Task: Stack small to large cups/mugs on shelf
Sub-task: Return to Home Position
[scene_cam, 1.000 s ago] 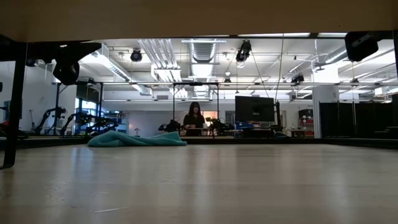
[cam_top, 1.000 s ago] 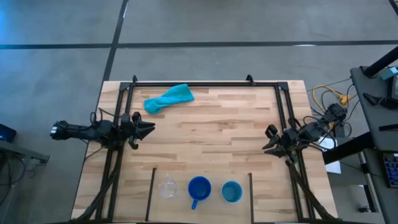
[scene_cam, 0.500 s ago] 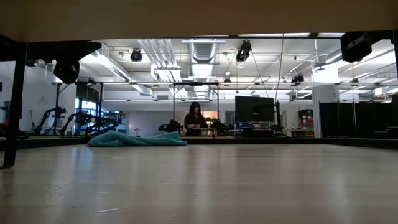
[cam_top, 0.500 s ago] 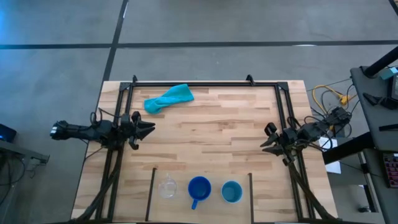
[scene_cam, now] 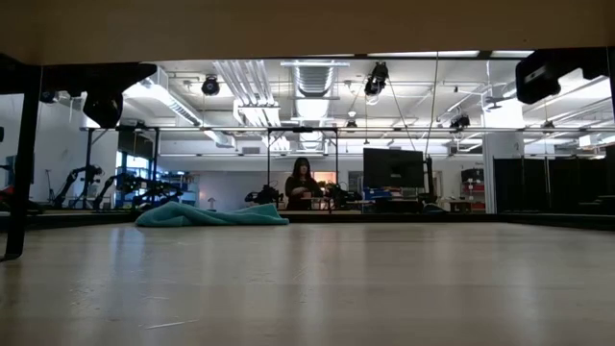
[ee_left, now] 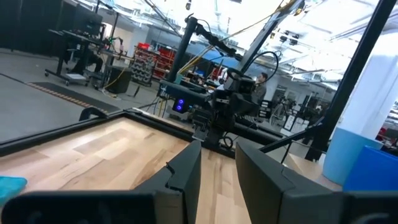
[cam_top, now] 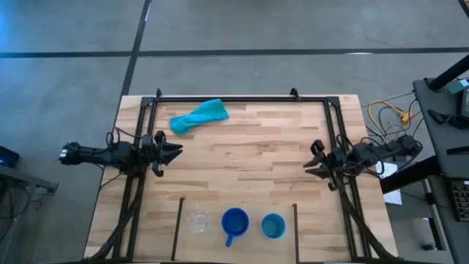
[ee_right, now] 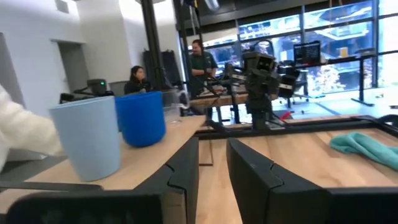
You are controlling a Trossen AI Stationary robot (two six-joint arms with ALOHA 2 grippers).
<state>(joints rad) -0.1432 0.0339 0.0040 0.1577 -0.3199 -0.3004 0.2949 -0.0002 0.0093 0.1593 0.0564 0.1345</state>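
On the shelf (cam_top: 212, 246) at the worktop's near edge, the clear cup (cam_top: 197, 220), the dark blue mug (cam_top: 234, 221) and the light blue cup (cam_top: 272, 226) are standing in a left-to-right row, just beside one another. Farther in, the left gripper (cam_top: 174, 152) and the right gripper (cam_top: 311, 163) are hovering by the left and right edges, fingers narrowly parted and carrying nothing. The row is lying nearward of both, neither arm clearly nearer, so going home should be crossing no cup.
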